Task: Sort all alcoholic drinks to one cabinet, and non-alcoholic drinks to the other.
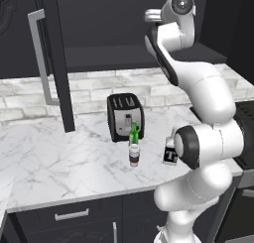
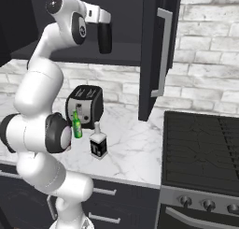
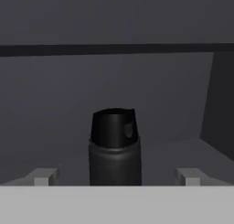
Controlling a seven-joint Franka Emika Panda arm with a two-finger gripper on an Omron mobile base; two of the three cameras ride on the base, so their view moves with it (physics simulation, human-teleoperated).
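My gripper (image 3: pixel 117 177) has its fingers spread wide either side of the black flask (image 3: pixel 114 147), which stands upright inside the cabinet (image 3: pixel 114 81); at twelve o'clock, its back wall

Arm raised, hand (image 3: pixel 115 176) wide open

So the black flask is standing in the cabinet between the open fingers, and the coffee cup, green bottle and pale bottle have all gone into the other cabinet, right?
Not quite. The black flask does stand in the cabinet with the gripper open around it, as the hand view shows. But the left base view shows the coffee cup, green bottle and pale bottle on the counter by the toaster.
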